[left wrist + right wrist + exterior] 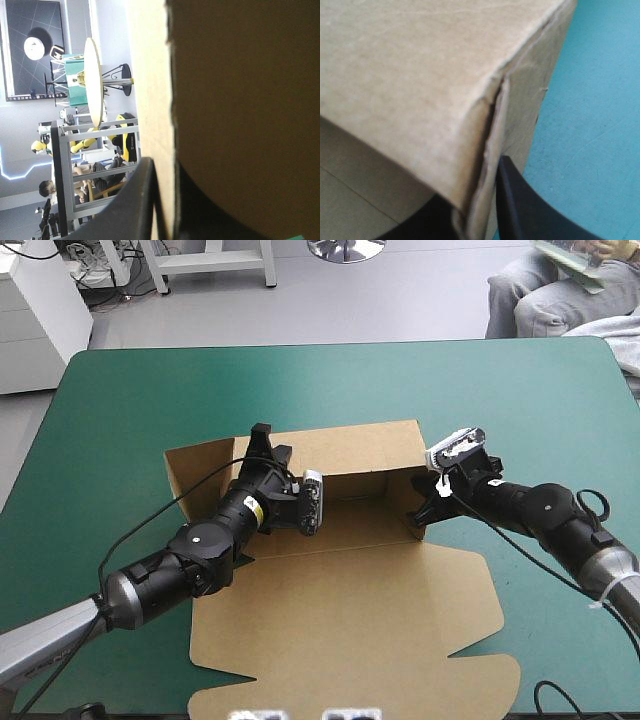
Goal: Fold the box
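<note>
Since both arms are pinching raised walls at once, this looks like the touchy part of the fold. The box (350,620) sits mid-desk (130,390) with its back half stood up into a partial tray and the big lid panel (400,660) lying flat toward the near edge. From what shows, the left tool (272,445) is clamped on the long back wall, with the board edge sandwiched between its black fingers (142,200). The right tool (424,506) is nipped onto the right wall (520,120), right at a corner where two layers of board meet in a ragged seam (492,150). Risks, imo: if either arm pulls off-line, the thin board could crease or tear at that seam, or a grip slips and the wall flops down. Nothing pins the lid either, so a hard tug would probably drag the whole sheet across the desk.
</note>
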